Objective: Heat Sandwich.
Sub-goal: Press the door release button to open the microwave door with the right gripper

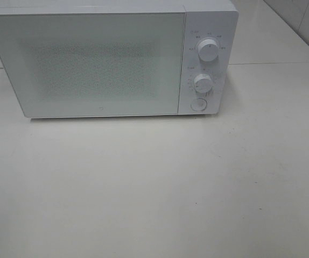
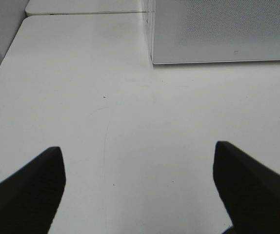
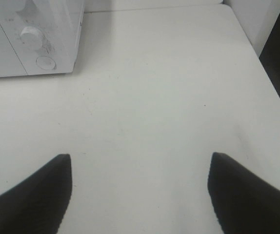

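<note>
We see a white table [image 1: 154,188] carrying a white microwave [image 1: 111,59]. Its frosted door [image 1: 87,67] is closed, with two dials [image 1: 208,50] and a round button [image 1: 198,104] beside it. The left gripper [image 2: 137,148] and the right gripper [image 3: 140,156] both hover over bare tabletop with their fingers spread wide, gripping nothing. The sandwich shows in no view; we cannot tell whether it sits behind that door. We judge it light, soft and easily crushed, with layers likely to slide apart. We would pinch it gently across opposite crust edges, squeezing all the layers together and keeping it level.
</note>
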You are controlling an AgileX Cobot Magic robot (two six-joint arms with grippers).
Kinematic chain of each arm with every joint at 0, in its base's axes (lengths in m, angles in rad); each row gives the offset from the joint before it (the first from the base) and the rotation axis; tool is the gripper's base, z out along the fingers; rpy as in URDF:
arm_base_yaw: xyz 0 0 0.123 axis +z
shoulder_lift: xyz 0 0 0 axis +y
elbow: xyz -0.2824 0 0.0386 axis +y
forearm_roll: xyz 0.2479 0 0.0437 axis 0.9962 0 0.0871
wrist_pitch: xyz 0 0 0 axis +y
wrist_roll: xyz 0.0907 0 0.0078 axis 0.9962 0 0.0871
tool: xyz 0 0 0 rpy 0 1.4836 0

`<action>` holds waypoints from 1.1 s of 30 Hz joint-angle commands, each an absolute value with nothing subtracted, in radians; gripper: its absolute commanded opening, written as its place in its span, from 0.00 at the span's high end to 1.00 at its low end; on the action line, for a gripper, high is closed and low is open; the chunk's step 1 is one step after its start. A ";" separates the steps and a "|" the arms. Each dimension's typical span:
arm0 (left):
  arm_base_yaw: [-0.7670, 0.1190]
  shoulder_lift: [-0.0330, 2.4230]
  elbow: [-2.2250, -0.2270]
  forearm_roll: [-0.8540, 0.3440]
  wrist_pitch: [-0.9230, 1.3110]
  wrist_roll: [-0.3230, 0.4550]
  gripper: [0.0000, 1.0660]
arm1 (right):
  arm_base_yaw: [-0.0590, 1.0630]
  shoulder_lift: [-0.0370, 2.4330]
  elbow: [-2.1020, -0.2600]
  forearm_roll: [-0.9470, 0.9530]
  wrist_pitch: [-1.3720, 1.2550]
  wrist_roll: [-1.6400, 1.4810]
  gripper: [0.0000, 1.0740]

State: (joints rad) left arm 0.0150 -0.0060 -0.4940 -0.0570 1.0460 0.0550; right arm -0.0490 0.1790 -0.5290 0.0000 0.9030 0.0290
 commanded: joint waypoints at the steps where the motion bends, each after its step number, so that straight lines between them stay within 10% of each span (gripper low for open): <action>1: 0.010 -0.026 -0.492 -0.064 1.038 0.054 0.29 | -0.057 0.109 -0.525 0.000 0.904 0.025 0.30; 33: 0.010 -0.023 -0.492 -0.065 1.038 0.056 0.29 | -0.057 -0.030 -0.502 0.010 1.037 0.024 0.30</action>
